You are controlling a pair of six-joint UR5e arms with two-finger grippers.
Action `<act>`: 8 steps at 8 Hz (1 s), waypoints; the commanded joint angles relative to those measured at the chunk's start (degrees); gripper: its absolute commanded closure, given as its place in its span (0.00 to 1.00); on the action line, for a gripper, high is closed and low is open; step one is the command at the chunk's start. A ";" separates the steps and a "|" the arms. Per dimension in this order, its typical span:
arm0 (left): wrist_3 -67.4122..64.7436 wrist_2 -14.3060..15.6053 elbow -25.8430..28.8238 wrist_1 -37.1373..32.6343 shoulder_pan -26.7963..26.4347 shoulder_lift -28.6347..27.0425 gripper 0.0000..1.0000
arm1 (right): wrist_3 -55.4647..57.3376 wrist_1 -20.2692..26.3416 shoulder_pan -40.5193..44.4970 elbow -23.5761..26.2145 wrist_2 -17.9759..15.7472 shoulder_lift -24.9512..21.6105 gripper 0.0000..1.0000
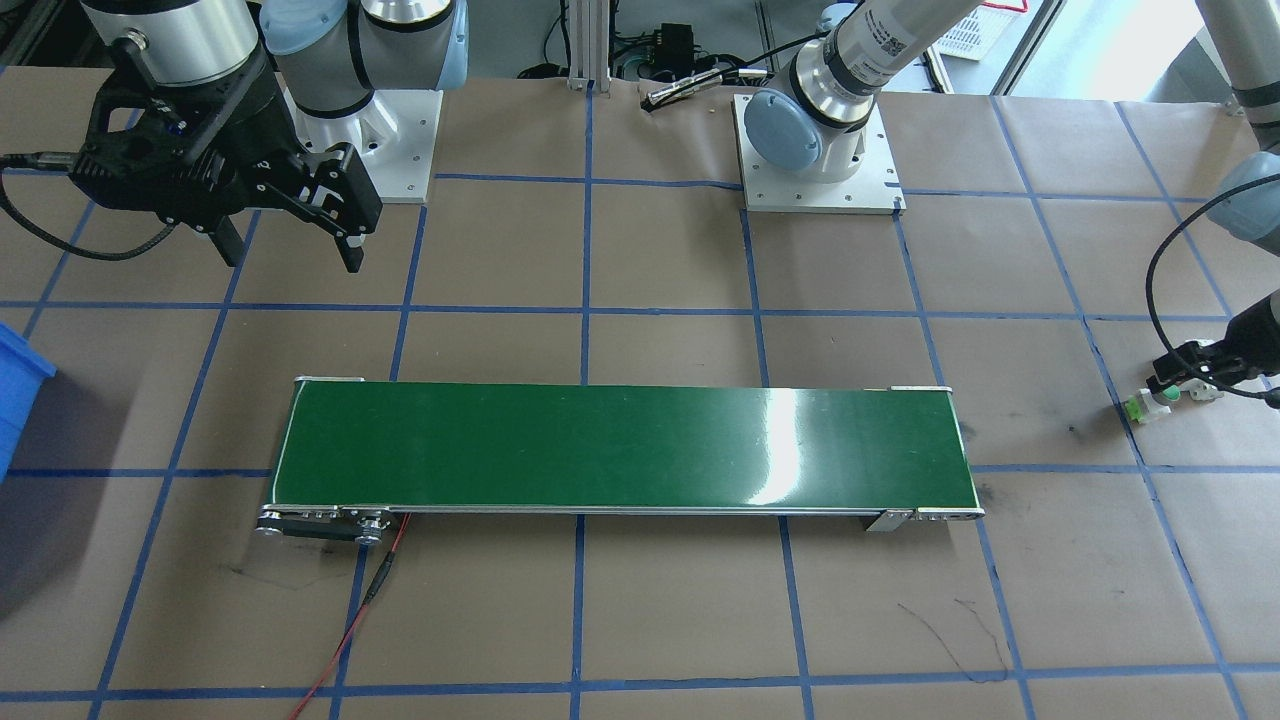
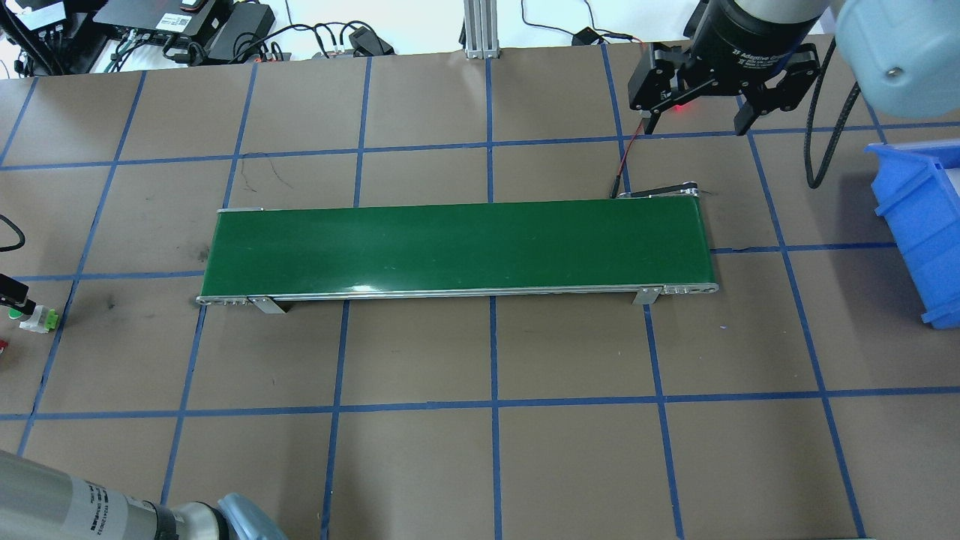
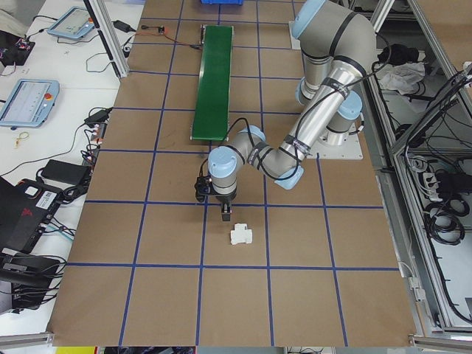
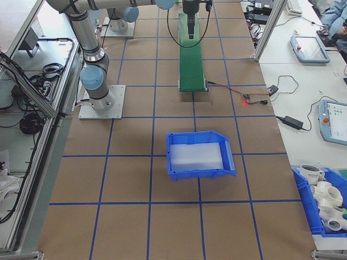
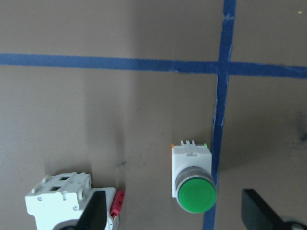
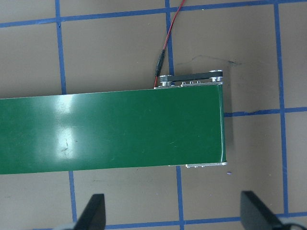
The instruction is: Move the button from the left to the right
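Observation:
The button (image 5: 194, 178), green cap on a white base, stands upright on the brown table beside a blue tape line. It also shows at the table's left end (image 2: 34, 319) (image 1: 1150, 402). My left gripper (image 5: 177, 221) hangs low over the button and is open, one finger on each side, neither touching it. My right gripper (image 2: 694, 120) (image 6: 175, 219) is open and holds nothing, hovering above the right end of the green conveyor belt (image 2: 457, 244).
A white breaker block with red parts (image 5: 64, 197) lies just left of the button, partly behind my left finger. A blue bin (image 2: 919, 217) stands at the table's right end. A red wire (image 6: 170, 28) runs from the conveyor's right end.

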 commanded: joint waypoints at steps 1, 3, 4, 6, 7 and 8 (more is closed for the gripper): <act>-1.06 -0.62 -0.02 -0.10 -0.13 -1.24 0.00 | 0.00 -0.02 0.00 0.00 0.00 0.00 0.00; -1.50 -0.71 -0.90 0.33 -0.22 -2.82 0.00 | 0.00 -0.02 0.00 0.00 0.09 0.09 0.00; -2.11 -3.58 -0.90 0.34 -0.22 -3.00 0.00 | 0.00 -0.02 0.00 0.00 0.09 0.09 0.00; -1.85 -5.46 -0.82 0.42 -0.22 -3.26 0.00 | 0.00 -0.11 -0.09 0.00 0.18 0.17 0.00; -1.85 -5.37 -0.82 0.42 -0.22 -3.35 0.19 | 0.00 -0.11 0.00 0.00 0.09 0.18 0.00; -1.68 -5.37 -0.73 0.34 -0.22 -3.87 0.45 | 0.00 -0.11 0.00 0.00 0.18 0.26 0.00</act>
